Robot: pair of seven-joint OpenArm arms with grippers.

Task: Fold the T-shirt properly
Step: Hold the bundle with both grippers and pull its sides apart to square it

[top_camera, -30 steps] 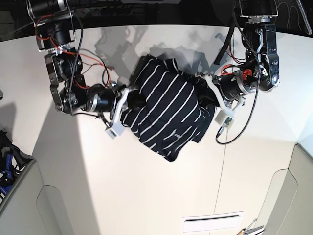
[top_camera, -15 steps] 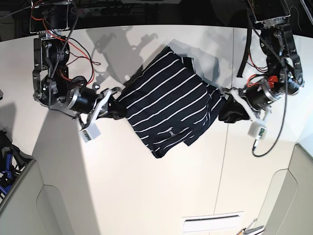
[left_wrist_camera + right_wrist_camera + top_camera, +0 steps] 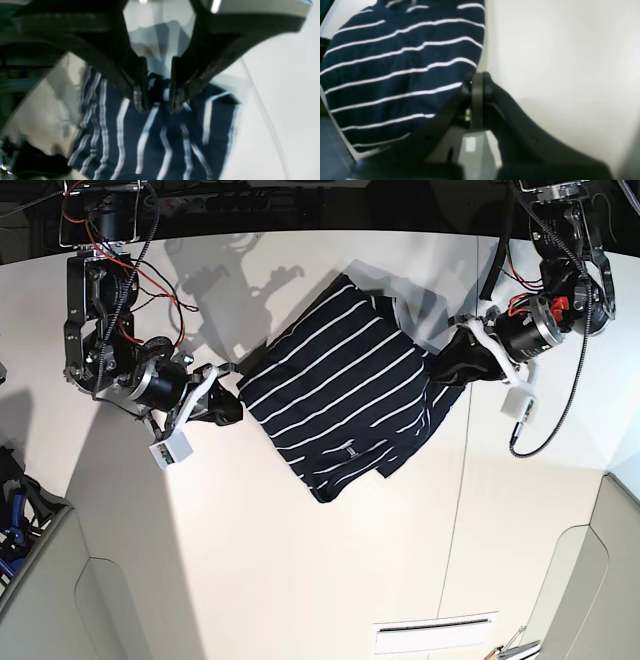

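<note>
1. Shirt point(image 3: 345, 400) lies diagonally on the table point(image 3: 300, 580), between both arms.
2. Left gripper point(image 3: 156, 103) is empty above one edge, jaws narrow.
3. Right gripper point(image 3: 472, 85) is fully closed at the shirt's other edge; it holds no cloth.
4. Risk: uneven pull slips cloth out, so the shirt lands skewed or creased.

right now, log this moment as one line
phase: moving arms above shirt | left gripper: part shut, empty | right gripper: shut, empty | shirt: lying on table, held by neither
</note>
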